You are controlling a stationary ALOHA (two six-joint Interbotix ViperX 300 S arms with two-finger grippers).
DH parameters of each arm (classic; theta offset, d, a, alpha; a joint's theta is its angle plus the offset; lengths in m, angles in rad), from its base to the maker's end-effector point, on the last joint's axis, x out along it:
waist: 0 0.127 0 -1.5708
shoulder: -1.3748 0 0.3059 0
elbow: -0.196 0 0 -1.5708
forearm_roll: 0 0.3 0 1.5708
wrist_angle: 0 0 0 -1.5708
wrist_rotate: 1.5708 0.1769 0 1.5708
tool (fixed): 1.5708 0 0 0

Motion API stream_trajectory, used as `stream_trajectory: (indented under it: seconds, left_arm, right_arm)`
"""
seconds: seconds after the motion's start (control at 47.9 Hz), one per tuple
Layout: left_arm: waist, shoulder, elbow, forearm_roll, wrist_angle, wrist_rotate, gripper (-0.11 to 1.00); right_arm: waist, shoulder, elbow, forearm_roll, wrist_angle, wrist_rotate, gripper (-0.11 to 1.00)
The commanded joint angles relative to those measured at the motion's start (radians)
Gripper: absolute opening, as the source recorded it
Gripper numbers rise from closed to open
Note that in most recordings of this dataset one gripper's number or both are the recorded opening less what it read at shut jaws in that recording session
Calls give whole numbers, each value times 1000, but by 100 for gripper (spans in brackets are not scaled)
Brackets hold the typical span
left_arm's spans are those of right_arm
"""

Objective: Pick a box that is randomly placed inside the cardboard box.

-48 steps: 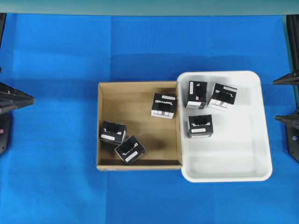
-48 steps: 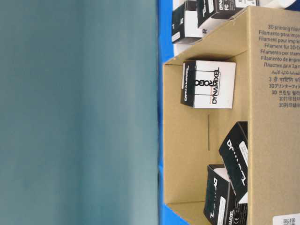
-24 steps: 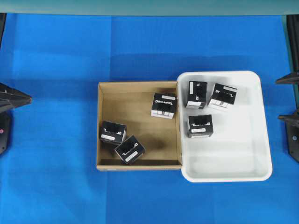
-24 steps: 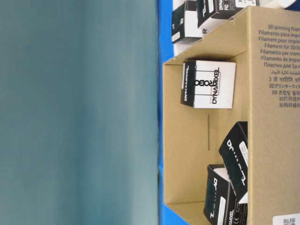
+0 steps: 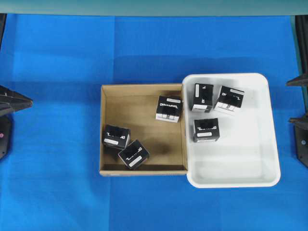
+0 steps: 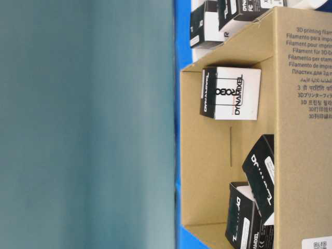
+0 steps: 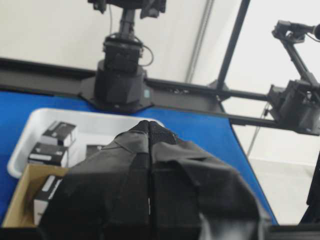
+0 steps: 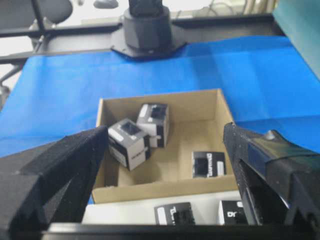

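The brown cardboard box (image 5: 108, 163) sits mid-table and holds three small black boxes: one at its far right side (image 5: 169, 109), two together at its near left (image 5: 116, 136) (image 5: 133, 154). They also show in the right wrist view (image 8: 129, 143) and the table-level view (image 6: 230, 93). My left gripper (image 5: 29, 102) is shut and empty at the far left edge, well away from the carton; its fingers (image 7: 150, 132) are pressed together. My right gripper (image 5: 301, 100) is open and empty at the far right edge, its fingers (image 8: 65, 165) spread wide.
A white plastic tray (image 5: 240, 180) touches the carton's right side and holds three more black boxes (image 5: 206, 130). Blue cloth (image 5: 57, 183) covers the table. A teal wall fills the left of the table-level view (image 6: 83, 124).
My right gripper has drawn back slightly toward the table edge. The boxes, carton and tray have not moved.
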Motion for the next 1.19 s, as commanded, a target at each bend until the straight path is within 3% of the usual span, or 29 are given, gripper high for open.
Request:
stream_trajectory:
  seconds: [0.0,0.563,1.168]
  left_arm:
    - [-2,6,-14,3,-5,-6,-7]
    - [-15,5,-3,3,0,-20,-7]
    - [-17,9,8,3,8,-5,-7]
  right_arm:
    - [2,3,-6,2,-3,-3,99]
    - [6,14,8,18,-60,3,99]
    - [6,21,14,23,-43,38,99]
